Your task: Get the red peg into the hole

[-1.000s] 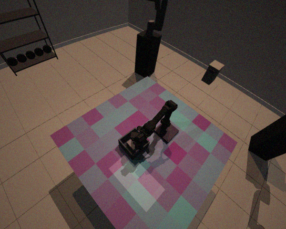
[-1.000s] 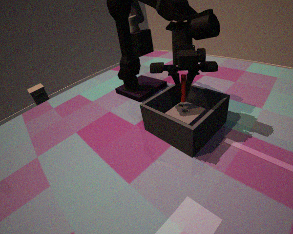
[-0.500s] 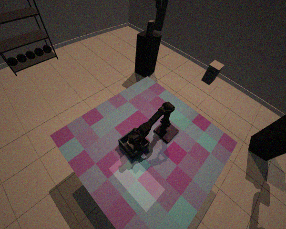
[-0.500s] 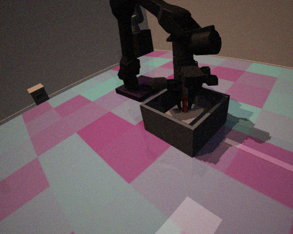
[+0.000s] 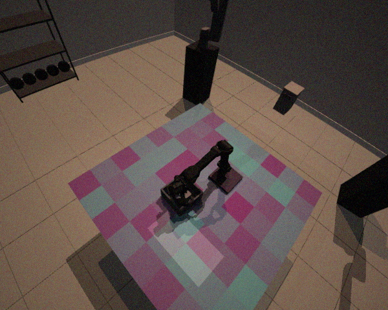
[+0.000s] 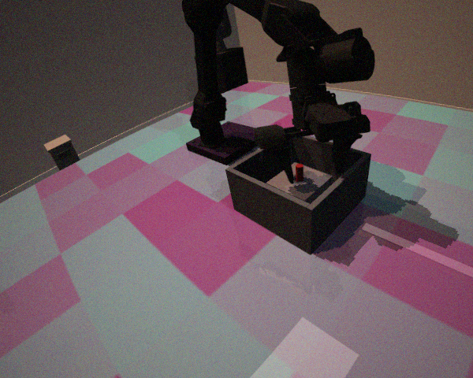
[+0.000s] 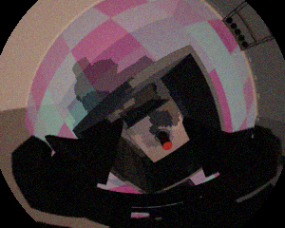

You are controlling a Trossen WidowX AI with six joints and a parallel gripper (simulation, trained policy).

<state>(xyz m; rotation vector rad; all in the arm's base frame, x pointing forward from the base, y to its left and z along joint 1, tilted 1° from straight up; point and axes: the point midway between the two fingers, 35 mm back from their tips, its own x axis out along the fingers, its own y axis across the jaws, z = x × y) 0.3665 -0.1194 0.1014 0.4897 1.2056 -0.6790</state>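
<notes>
The red peg (image 6: 299, 173) (image 7: 167, 145) stands upright in the plate (image 6: 280, 179) (image 7: 154, 154) at the bottom of the dark open box (image 6: 269, 211) (image 5: 169, 203) (image 7: 173, 61). It is at the place of the hole, which it covers. A stub of the peg shows above the plate; how deep it sits is hard to tell. My gripper (image 6: 314, 177) (image 7: 154, 121) reaches down into the box, open, with its fingers wide apart on either side of the peg and not gripping it. The peg is hidden behind the arm in the top view.
The box's walls surround my fingers closely. The arm's base plate (image 5: 232, 181) (image 6: 216, 153) lies beside the box. A shelf rack (image 5: 23, 55), a black pedestal (image 5: 200, 73) and a small block (image 5: 288, 96) are in the room beyond the patchwork table top.
</notes>
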